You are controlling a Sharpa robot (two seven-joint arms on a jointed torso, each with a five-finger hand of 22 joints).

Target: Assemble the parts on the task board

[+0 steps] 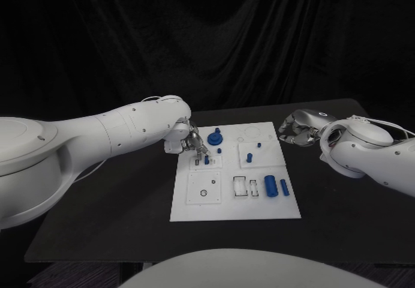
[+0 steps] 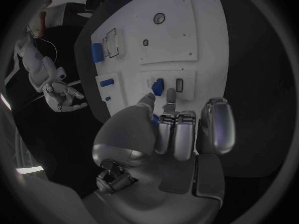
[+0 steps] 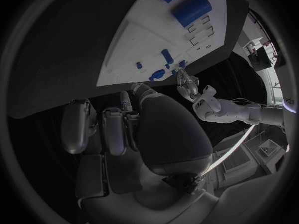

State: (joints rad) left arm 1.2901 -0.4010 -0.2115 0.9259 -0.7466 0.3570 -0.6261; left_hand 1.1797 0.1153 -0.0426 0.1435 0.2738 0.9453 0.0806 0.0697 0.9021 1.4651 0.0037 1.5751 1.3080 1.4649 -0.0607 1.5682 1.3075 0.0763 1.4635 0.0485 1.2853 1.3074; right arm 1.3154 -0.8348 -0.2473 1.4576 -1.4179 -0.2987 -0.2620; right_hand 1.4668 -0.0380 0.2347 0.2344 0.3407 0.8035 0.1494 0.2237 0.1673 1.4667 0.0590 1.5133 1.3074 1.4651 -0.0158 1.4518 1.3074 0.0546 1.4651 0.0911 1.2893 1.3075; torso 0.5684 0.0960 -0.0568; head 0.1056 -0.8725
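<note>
Black table (image 1: 104, 210) carries the white board (image 1: 233, 204) at centre, long axis running near to far. Left hand (image 1: 192, 143) is over the board's far-left part, fingers pointed down at a small recessed plate; whether they pinch anything cannot be told, though the left wrist view shows fingertips (image 2: 169, 106) just beside a blue part (image 2: 158, 86) and a dark slot (image 2: 179, 85). Right hand (image 1: 298, 127) hangs off the board's far-right corner, fingers loosely apart, holding nothing. On the board: a large blue cylinder (image 1: 270, 185) lying near-right, a thin bar (image 1: 285, 187) just beside it, a blue knob (image 1: 214, 140) far-left, a short peg (image 1: 249, 158) standing mid-board. Judged: parts are light, rigid, smooth plastic, likely slippery; the cylinder may roll. Best taken across the sides with opposed fingertips, and the peg high on its shaft.
</note>
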